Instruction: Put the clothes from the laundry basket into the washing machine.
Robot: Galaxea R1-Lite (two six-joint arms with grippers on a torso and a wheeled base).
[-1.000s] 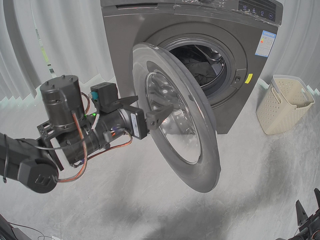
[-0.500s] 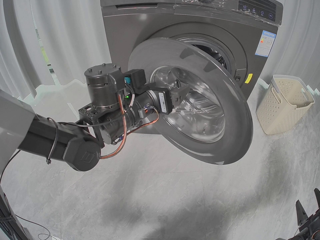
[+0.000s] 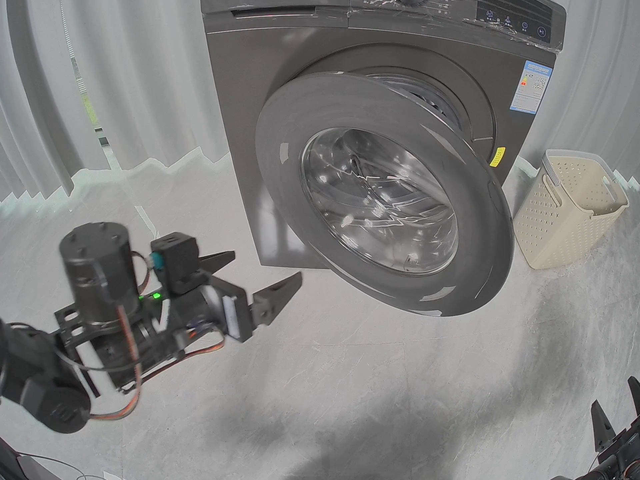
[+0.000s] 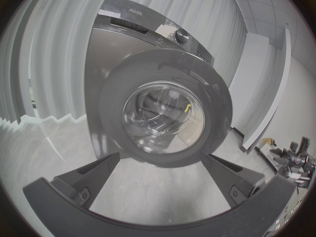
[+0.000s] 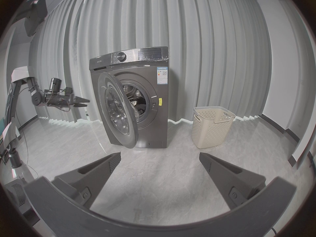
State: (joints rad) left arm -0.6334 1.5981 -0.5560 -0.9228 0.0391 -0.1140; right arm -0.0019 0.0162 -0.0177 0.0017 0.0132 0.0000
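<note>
The grey washing machine (image 3: 267, 55) stands ahead with its round door (image 3: 380, 195) partly swung over the opening. Dark clothes (image 5: 140, 107) lie in the drum, seen in the right wrist view past the door (image 5: 117, 111). The cream laundry basket (image 3: 573, 208) stands on the floor to the machine's right, and no clothes show above its rim (image 5: 214, 110). My left gripper (image 3: 267, 266) hangs open and empty, low and to the left of the door, apart from it; the left wrist view faces the door glass (image 4: 164, 116). My right gripper (image 3: 615, 395) is open and empty at the lower right, far from the machine.
Pale curtains (image 3: 133, 68) hang behind and beside the machine. The grey floor (image 3: 373, 395) in front of the machine and basket is open. A white partition wall (image 4: 263, 92) stands farther off beyond the machine.
My left gripper pushed against the door, swinging it toward the opening, then drew back down and to the left, off the door. The door now covers most of the drum.
</note>
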